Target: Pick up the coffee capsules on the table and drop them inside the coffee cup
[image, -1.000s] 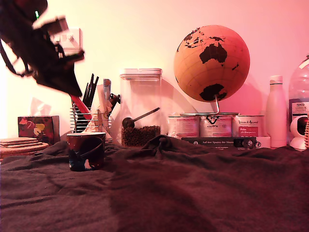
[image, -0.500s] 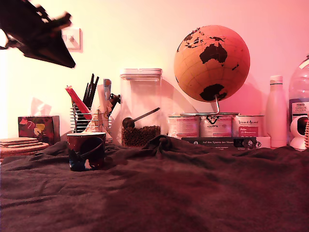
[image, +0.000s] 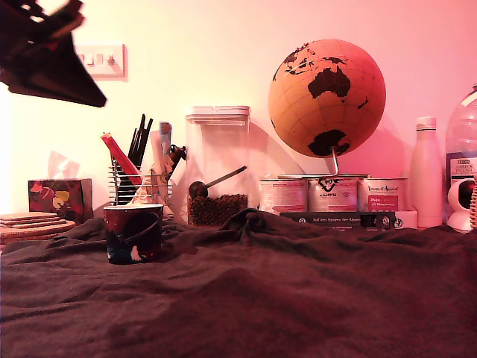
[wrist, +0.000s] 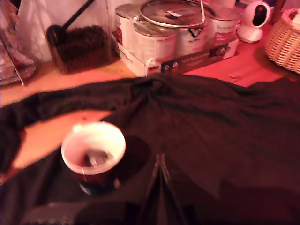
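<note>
The coffee cup (image: 133,233) stands on the dark cloth of the table (image: 298,283), at the exterior view's left. My gripper (image: 95,97) hangs high above it near the top left corner, well clear of the rim. In the wrist view the shut fingers (wrist: 161,161) meet at a point beside the cup (wrist: 101,133), with nothing between them. A small blurred shape with a pale edge lies at the bottom of the cup; I cannot tell whether it is a capsule. No coffee capsules show on the cloth (wrist: 211,131).
Behind the cup stand a wire utensil holder (image: 138,179), a clear canister of beans (image: 216,168), tins (image: 320,194) under a globe (image: 326,97) and a white bottle (image: 426,171). Cork coasters (image: 30,224) lie far left. A basket (wrist: 286,40) stands beyond the cloth.
The arm has risen from just above the utensil holder and cup to the exterior view's top left corner. The cup has not moved.
</note>
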